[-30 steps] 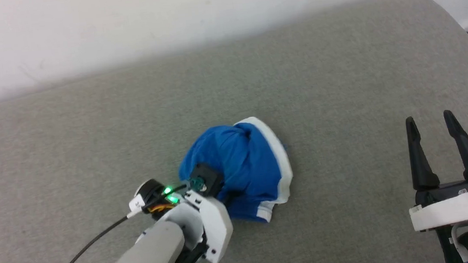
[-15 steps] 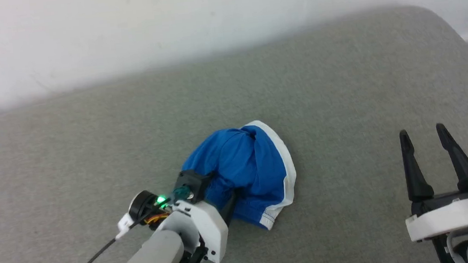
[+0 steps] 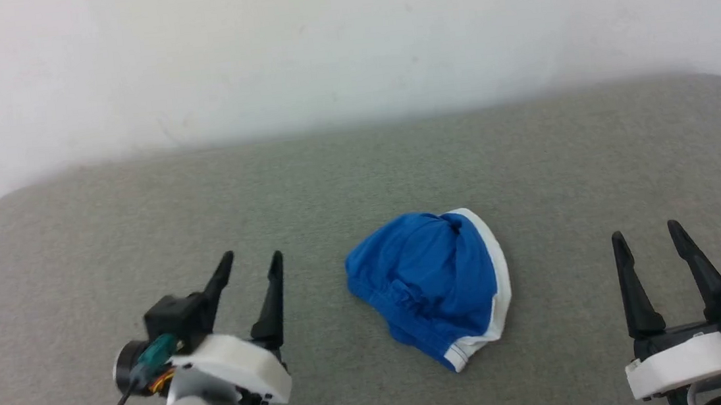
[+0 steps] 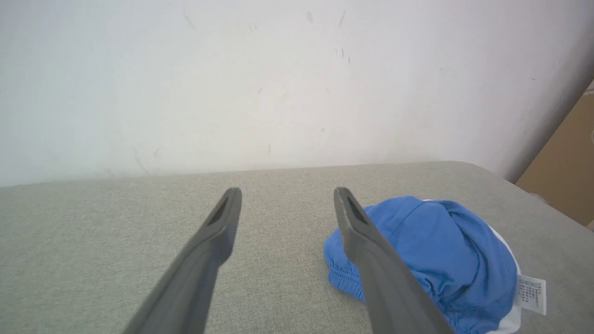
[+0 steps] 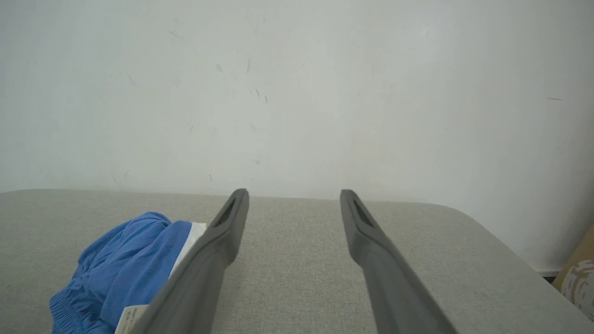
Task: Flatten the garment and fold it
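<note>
1. Change since the earlier frames: the left gripper (image 3: 253, 255) was down at the near-left edge of the garment (image 3: 428, 282). It has since withdrawn to the lower left of the head view. Its fingers now stand apart with nothing between them, clear of the cloth. The head camera has also shifted, so more of the wall (image 3: 345, 45) is in frame.

2. Garment: it lies in a rumpled blue heap on the grey fabric surface (image 3: 358, 176), roughly midway between the two grippers and unfolded. The white waistband (image 3: 498, 268) curves along its right side. In the left wrist view a small white label (image 4: 531, 287) sticks out at its near right.

3. The right gripper (image 3: 644, 230) remains at the lower right, jaws spread and empty.

4. Edges: the surface ends in a rounded corner at far left and another at far right. Its far edge meets the wall.

5. Open room: bare surface lies left of the left gripper, between each gripper and the garment, and behind the garment up to the wall.
</note>
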